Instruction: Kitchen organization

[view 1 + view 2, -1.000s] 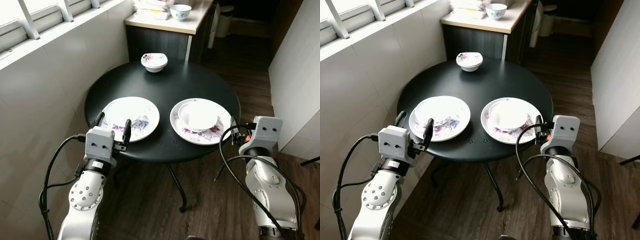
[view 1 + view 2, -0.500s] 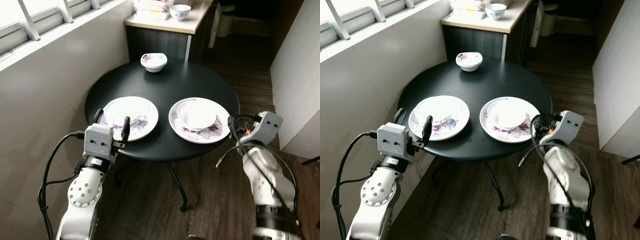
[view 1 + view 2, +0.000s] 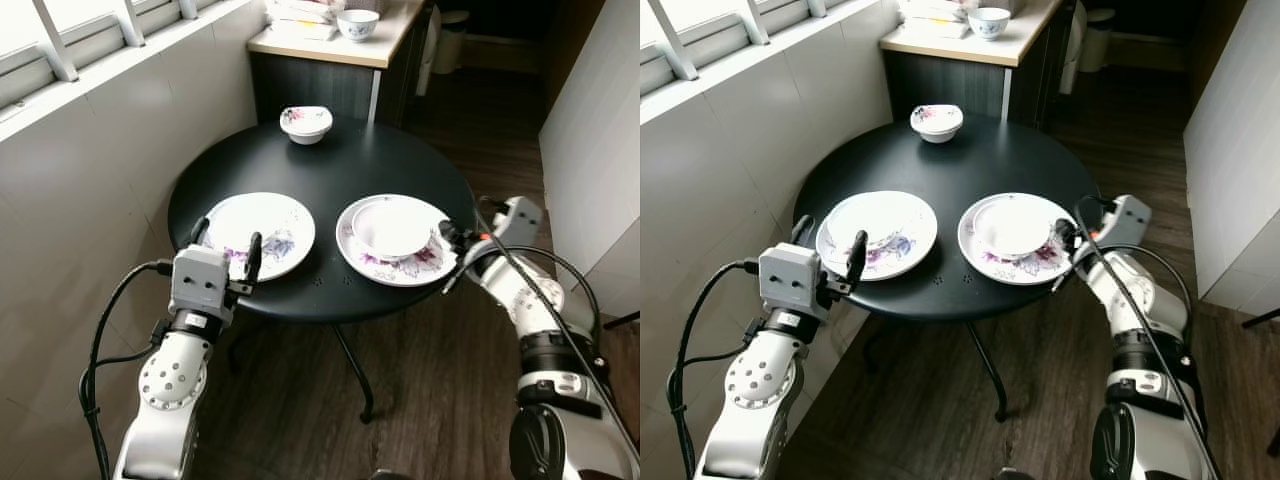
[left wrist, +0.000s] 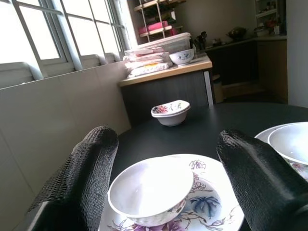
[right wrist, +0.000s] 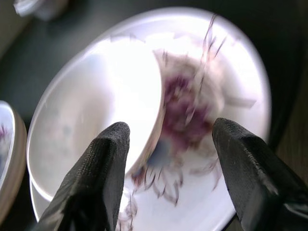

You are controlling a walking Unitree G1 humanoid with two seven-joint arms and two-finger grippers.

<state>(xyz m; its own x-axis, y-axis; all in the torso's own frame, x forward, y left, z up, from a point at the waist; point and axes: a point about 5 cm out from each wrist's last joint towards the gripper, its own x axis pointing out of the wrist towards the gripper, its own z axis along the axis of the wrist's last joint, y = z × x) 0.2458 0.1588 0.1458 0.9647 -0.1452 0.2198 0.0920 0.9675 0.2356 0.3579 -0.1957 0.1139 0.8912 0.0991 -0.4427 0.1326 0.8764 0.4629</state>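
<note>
**Right hand closing in on the bowl on the right plate**

Head views: looking down at a round black bench (image 3: 330, 170) carrying two flowered plates side by side. Standing on the left plate (image 3: 262, 234) and on the right plate (image 3: 395, 240), one white bowl each; sitting apart at the far edge, two small stacked bowls. Hovering at the near rim, just in front of the left plate, the left hand (image 3: 226, 250), with fingers spread and holding nothing. Reaching in from the right side, the right hand (image 3: 1064, 242), with tips at the rim of the right plate. Lying nearer to this hand, the right bowl (image 3: 1012, 225), toward the robot's left from it.

Left wrist view: facing the left bowl (image 4: 150, 190) straight ahead, between the two open fingers (image 4: 82, 180) but apart from them.

Right wrist view: blurred, looking down on the right bowl's rim and the plate's purple pattern. Standing wide apart, the two black fingers (image 5: 96, 178), gripping nothing, contact not possible to tell.
</note>
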